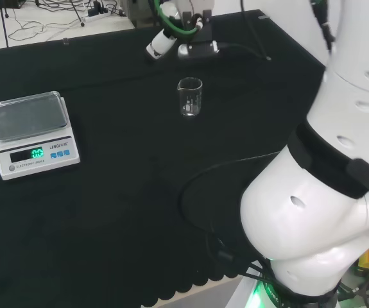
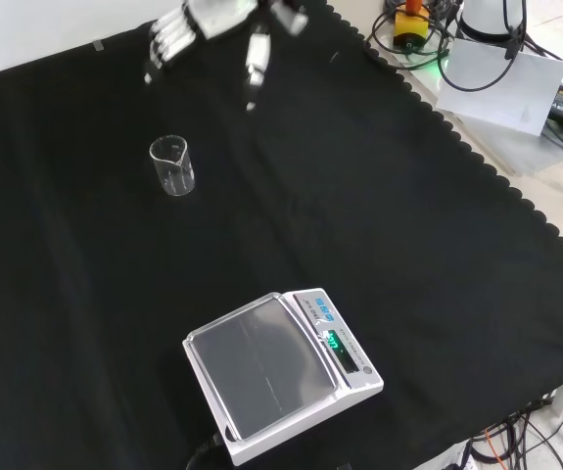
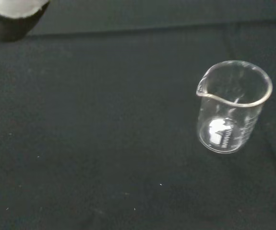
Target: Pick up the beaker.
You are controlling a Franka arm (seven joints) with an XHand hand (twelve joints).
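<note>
I have the hand hanging above the cloth with its fingers spread apart and holding nothing, well short of the beaker, which stands upright and alone, far from the scale, leaving room to close in.

The beaker I'm to pick up is small, clear glass with a pouring spout, standing upright and empty on the black cloth, toward the far left in the front view.
</note>
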